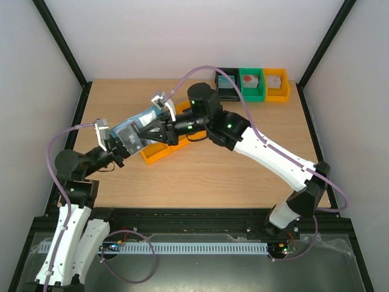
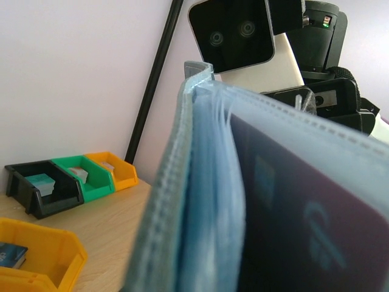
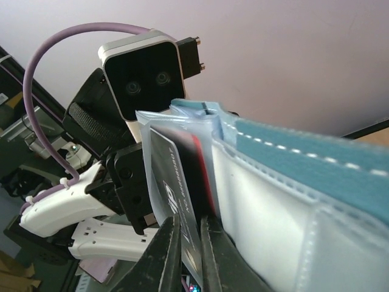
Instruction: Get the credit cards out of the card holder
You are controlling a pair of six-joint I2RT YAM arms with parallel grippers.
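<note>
As raised left gripper (image 1: pixel 124 143) clamps card holder (image 1: pixel 137 124), right gripper (image 3: pixel 189 230) straddles dark card (image 3: pixel 173 176).

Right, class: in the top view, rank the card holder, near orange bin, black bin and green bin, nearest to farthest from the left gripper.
1. card holder, in the left gripper itself.
2. near orange bin, just to its right.
3. black bin, back edge.
4. green bin, right of the black one.
</note>
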